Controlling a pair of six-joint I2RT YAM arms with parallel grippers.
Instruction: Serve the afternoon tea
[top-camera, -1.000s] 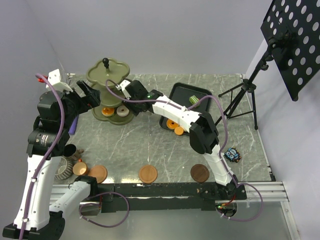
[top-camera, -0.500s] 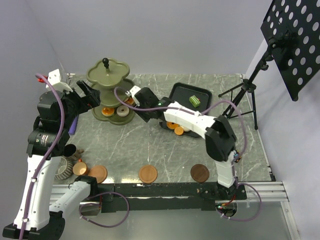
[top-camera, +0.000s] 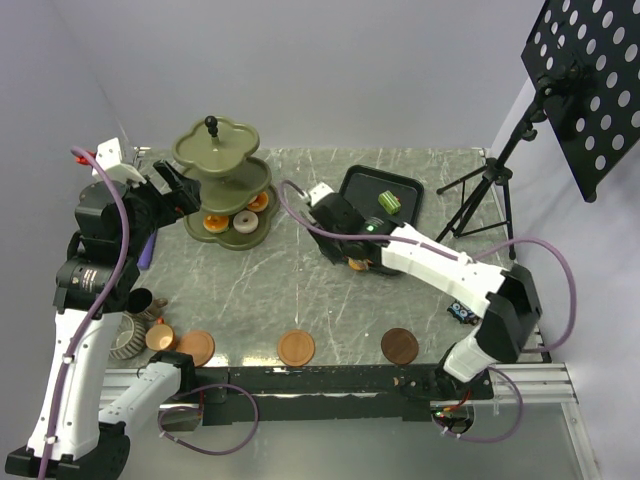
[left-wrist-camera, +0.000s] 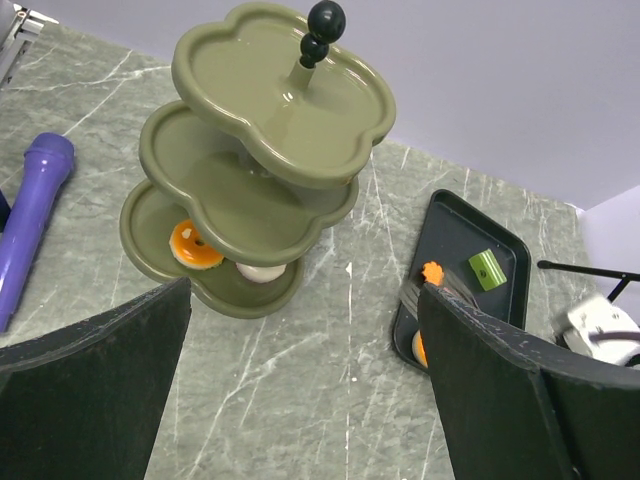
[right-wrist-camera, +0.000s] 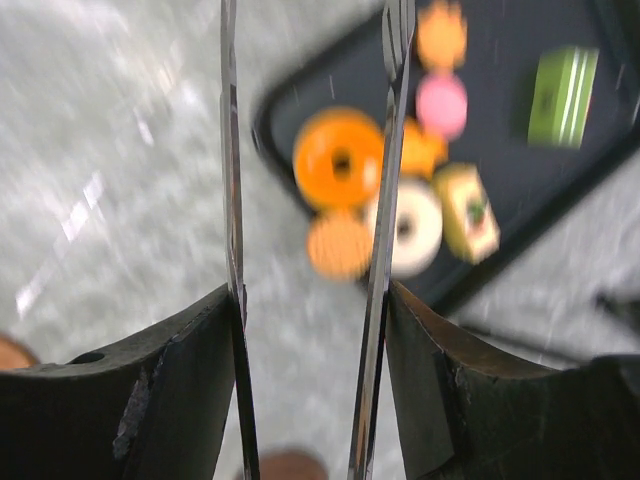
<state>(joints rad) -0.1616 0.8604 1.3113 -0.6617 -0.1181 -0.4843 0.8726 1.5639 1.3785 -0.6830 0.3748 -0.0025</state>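
The olive-green three-tier stand (top-camera: 220, 165) (left-wrist-camera: 268, 120) is at the back left, with an orange pastry (left-wrist-camera: 194, 243) and a pale one (left-wrist-camera: 260, 272) on its bottom tier. My left gripper (top-camera: 180, 190) (left-wrist-camera: 305, 300) hangs open beside it, holding nothing. My right gripper (top-camera: 342, 238) (right-wrist-camera: 310, 290) is shut on the metal tongs (right-wrist-camera: 385, 150), whose blades stand apart and empty above the near end of the black tray (top-camera: 362, 180) (right-wrist-camera: 500, 255). There lie an orange ring pastry (right-wrist-camera: 340, 160), a pink one (right-wrist-camera: 441, 103), a white ring (right-wrist-camera: 415, 225) and a green one (top-camera: 389, 202) (right-wrist-camera: 562, 95).
A striped grey cup (top-camera: 127, 337), a copper cup (top-camera: 160, 337) and a dark cup (top-camera: 140, 300) stand front left. Three brown saucers (top-camera: 197, 347) (top-camera: 296, 347) (top-camera: 400, 346) line the near edge. A purple handle (left-wrist-camera: 35, 215) lies left of the stand. A tripod (top-camera: 480, 190) stands back right.
My right arm has swung the tongs away from the stand, rightward and nearer, to the tray's near end. The left arm has not moved.
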